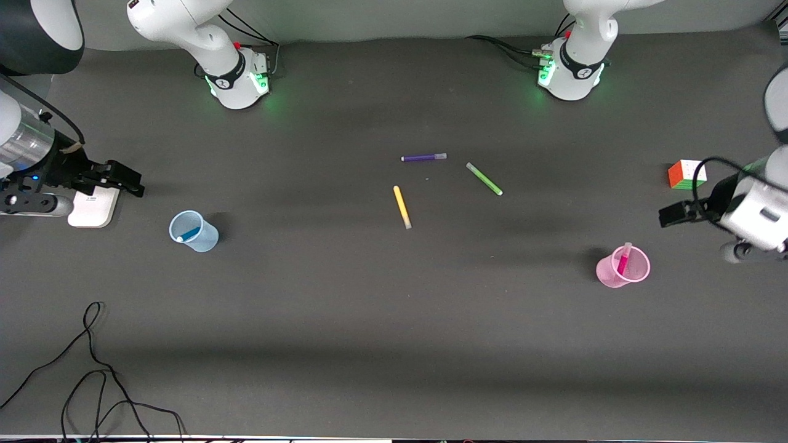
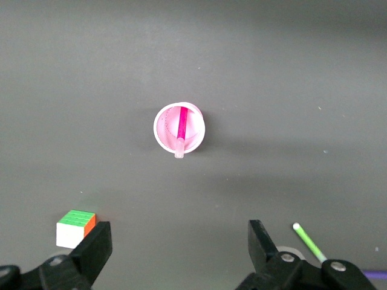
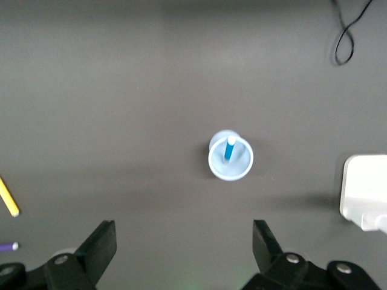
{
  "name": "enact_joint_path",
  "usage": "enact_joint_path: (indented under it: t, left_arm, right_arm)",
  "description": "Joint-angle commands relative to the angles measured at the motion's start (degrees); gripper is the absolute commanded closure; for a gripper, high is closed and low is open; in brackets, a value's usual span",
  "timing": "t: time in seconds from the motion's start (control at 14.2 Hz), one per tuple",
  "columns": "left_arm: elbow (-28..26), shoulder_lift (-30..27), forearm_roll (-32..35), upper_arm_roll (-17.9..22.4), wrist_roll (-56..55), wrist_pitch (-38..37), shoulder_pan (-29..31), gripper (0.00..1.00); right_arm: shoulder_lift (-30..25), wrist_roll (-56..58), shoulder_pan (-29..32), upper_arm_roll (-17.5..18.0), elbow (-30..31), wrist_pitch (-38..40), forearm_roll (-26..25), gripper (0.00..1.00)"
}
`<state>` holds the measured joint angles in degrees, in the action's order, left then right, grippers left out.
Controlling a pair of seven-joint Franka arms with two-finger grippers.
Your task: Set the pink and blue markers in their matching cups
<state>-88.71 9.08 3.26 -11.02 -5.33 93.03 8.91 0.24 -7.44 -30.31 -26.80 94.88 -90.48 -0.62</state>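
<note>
At the right arm's end of the table, the right gripper hangs with jaws wide and empty over a white block, beside the blue cup, where the blue marker leans inside. Yellow, purple and green pens lie mid-table, between the blue cup and the pink cup. The pink marker stands in the pink cup, and the left gripper hovers near it, jaws spread and empty, close to a colour cube.

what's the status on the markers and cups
Left gripper open, right gripper open, both empty. Pink marker in pink cup, blue marker in blue cup. Nothing in the way.
</note>
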Motion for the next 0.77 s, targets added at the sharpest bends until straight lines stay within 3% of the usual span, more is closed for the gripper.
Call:
enact_joint_path:
  t: [0.0, 0.14, 0.28, 0.49, 0.7]
  left_arm:
    - [-2.34, -3.8, -1.32, 0.21, 4.35, 0.05, 0.23, 0.0]
    - [-2.77, -5.21, -2.28, 0.73, 9.0, -0.13, 0.15, 0.0]
    - [-2.87, -6.18, -2.99, 4.76, 9.72, -0.74, -3.43, 0.0]
    - [-3.04, -7.32, -2.99, 11.26, 9.63, -0.83, -10.91, 0.0]
    - [-3.92, -8.73, -2.99, 11.55, 8.58, -0.92, -11.98, 0.0]
  right_arm:
    - [-0.24, -0.56, 7.26, 6.39, -0.83, 2.24, 1.23, 0.0]
    - [-0.15, -0.73, 17.15, 15.58, -0.66, 1.97, 1.5, 0.0]
    - [-0.06, -1.0, 25.44, 23.34, -0.74, 1.97, 3.51, 0.0]
    - [-0.24, -0.82, 26.97, 24.6, -0.66, 1.97, 3.61, 0.0]
    - [0.02, -0.21, 28.45, 26.26, -0.66, 1.45, 3.52, 0.0]
